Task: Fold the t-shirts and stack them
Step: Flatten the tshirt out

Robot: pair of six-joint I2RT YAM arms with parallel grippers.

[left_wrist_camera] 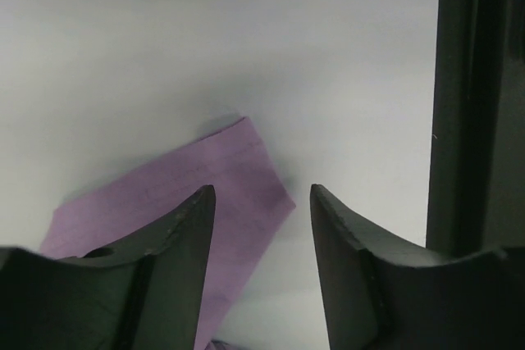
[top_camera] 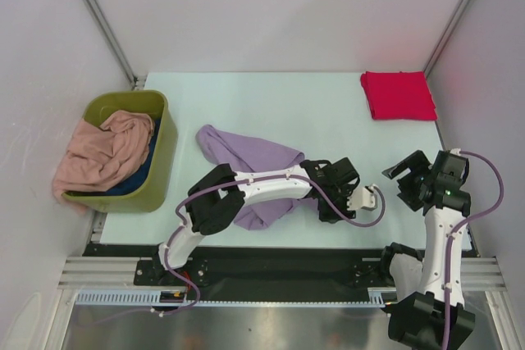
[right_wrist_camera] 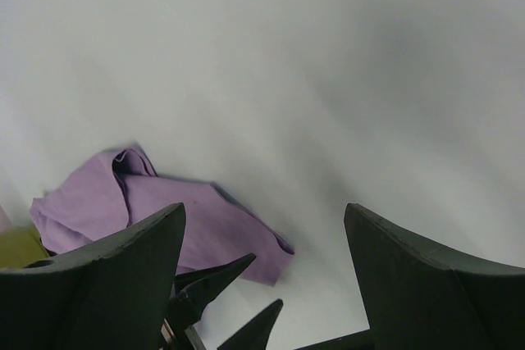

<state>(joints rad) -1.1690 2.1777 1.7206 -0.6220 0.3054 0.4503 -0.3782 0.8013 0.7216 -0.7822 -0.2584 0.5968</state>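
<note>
Just the bright red cloth t-shirt [top_camera: 399, 94] lay folded; the lavender-purple cloth t-shirt [top_camera: 246, 153] lay crumpled, with the left gripper [left_wrist_camera: 262, 227] and right gripper [right_wrist_camera: 264, 235] fingers apart.

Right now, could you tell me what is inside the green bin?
A crumpled salmon-pink shirt fills the green bin, spilling over its rim; dark blue cloth peeks out beneath it. Whatever lies deeper is covered.

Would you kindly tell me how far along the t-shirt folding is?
Done: the red t-shirt lies folded at the far right corner. In hand: the lavender t-shirt lies crumpled mid-table, the left gripper open over one corner; the right gripper is open, empty. Remaining: the salmon-pink t-shirt and dark blue t-shirt sit in the green bin, unfolded.
</note>
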